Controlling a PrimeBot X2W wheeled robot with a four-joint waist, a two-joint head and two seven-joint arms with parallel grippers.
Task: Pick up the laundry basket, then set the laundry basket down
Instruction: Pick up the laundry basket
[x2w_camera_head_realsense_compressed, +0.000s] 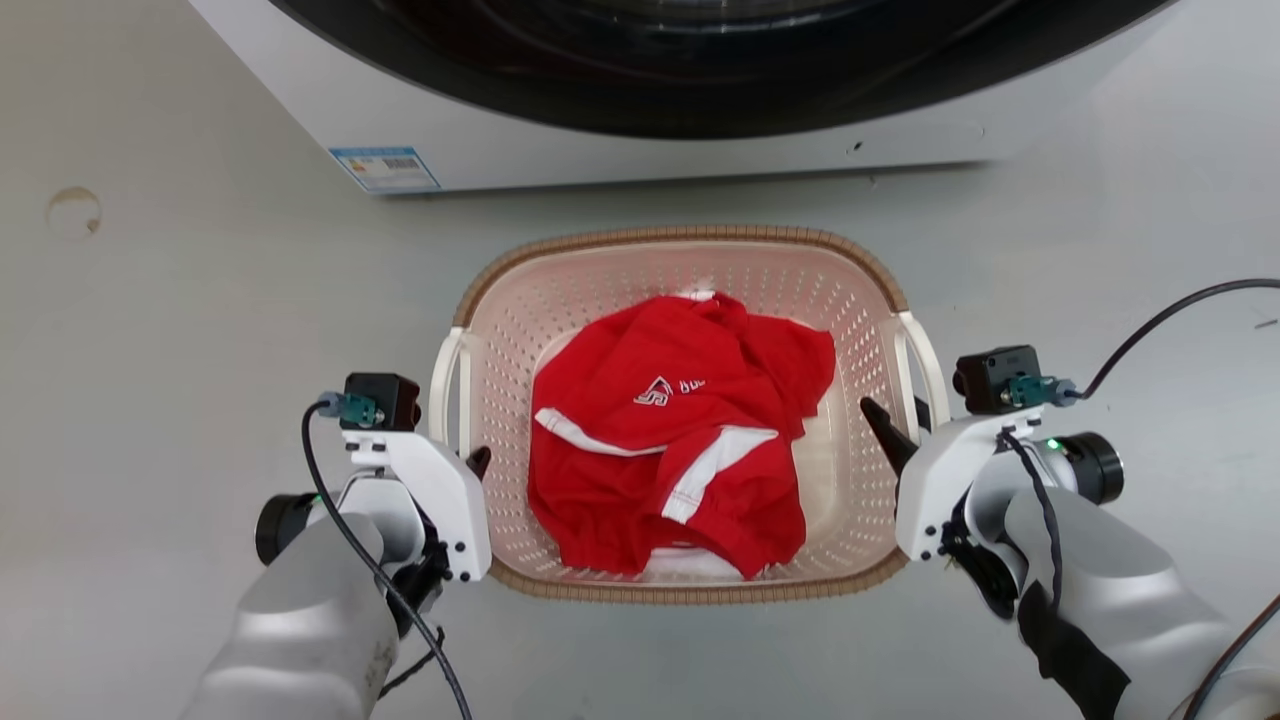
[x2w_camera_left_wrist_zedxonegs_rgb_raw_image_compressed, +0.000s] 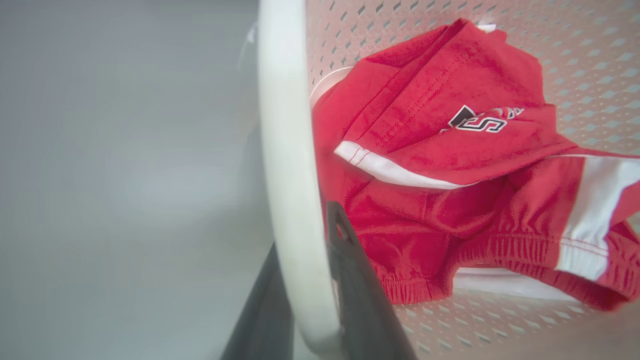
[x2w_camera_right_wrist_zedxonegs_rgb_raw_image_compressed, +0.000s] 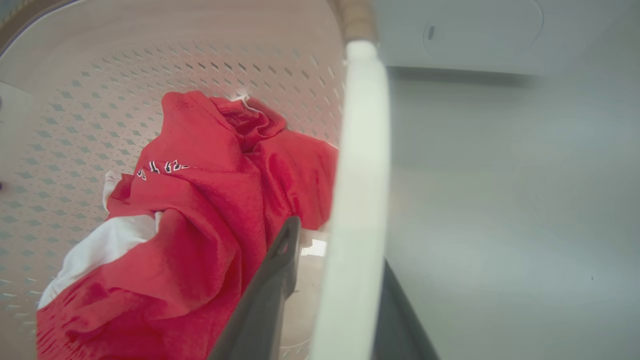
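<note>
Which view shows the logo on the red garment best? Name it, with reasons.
Left wrist view: the logo on the red garment is close, sharp and nearly face-on. The head view shows it whole but small, its lettering unreadable. The right wrist view catches a strip of it along a fold, slightly blurred.

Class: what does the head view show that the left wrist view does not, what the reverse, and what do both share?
Head view, not left wrist view: the washer with its blue label, the brown rim and the right handle.
Left wrist view, not head view: a close look at the left handle pinched between the left gripper's two dark fingers, and the garment's gathered elastic hem.
Both: the laundry basket, the red garment with white stripes and a logo, the grey floor.
</note>
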